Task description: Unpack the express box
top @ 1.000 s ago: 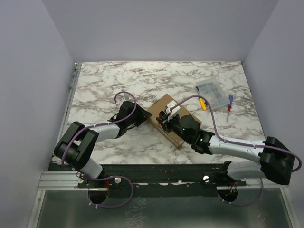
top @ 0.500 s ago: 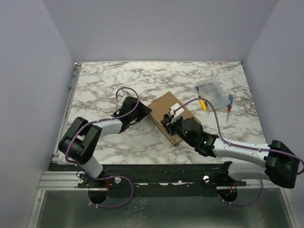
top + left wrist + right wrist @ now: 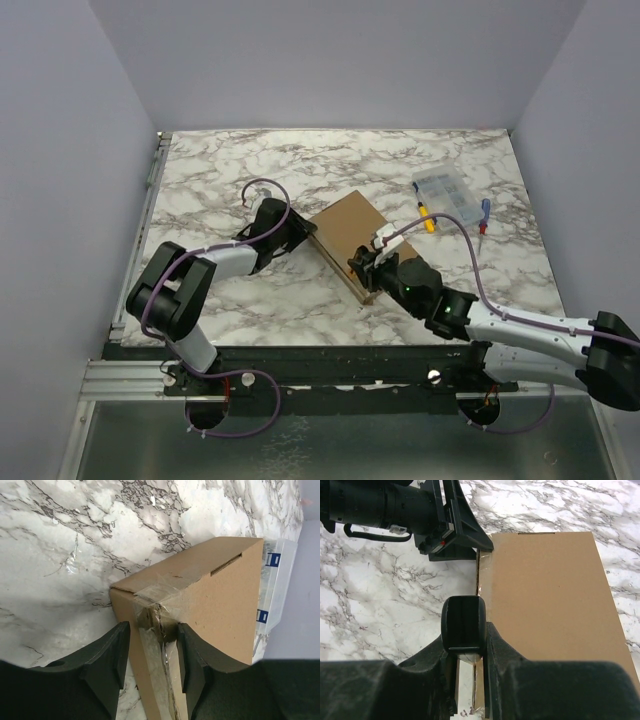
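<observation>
Left wrist: left end effector [image 3: 150, 652] partly open astride express box [image 3: 215, 605] corner; right end effector [image 3: 465, 630] shut on a tool at its edge.

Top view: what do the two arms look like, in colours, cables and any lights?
Both arms have black joints and light grey links, each trailing a looping purple cable. The right arm shows small green lights. The pincer fingers are matte black.

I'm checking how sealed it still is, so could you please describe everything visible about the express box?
The express box is flat, plain brown cardboard, closed, lying at an angle on the marble table. Clear tape wraps its corner and runs along one edge, and a tab slot shows in its side. The left hand straddles the taped corner; the right hand moves a tool along the taped edge.
</observation>
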`<action>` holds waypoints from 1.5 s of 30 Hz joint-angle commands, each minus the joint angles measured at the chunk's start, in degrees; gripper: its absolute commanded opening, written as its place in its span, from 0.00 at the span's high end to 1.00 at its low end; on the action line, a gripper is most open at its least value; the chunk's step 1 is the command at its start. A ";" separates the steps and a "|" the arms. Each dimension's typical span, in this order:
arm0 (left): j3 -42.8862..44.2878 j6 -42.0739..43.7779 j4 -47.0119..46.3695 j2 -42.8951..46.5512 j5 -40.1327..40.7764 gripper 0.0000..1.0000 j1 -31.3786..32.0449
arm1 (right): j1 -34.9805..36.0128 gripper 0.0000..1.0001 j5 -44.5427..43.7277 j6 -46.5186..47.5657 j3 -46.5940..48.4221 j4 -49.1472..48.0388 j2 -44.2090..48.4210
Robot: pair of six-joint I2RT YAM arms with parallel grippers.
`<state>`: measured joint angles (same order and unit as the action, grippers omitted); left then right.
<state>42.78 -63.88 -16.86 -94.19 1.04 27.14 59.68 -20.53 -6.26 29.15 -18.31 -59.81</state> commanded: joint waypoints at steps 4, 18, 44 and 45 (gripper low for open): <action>0.31 2.88 9.02 -3.06 5.53 0.53 -2.42 | 2.49 0.99 -3.73 -2.24 -2.19 6.03 3.86; 0.83 2.70 9.81 -3.35 6.86 0.53 -3.13 | 7.51 0.99 -11.18 -6.38 -4.71 13.19 9.69; 5.44 27.22 18.18 13.91 -4.78 0.19 -0.81 | 8.79 0.99 -15.86 -2.99 1.94 7.13 4.28; 5.18 25.94 17.99 14.58 -7.64 0.21 -0.77 | 8.79 0.99 -15.85 -2.93 2.11 7.33 4.05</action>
<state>45.78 -42.41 -2.94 -84.95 1.87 26.00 68.18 -34.13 -9.39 28.97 -9.37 -55.51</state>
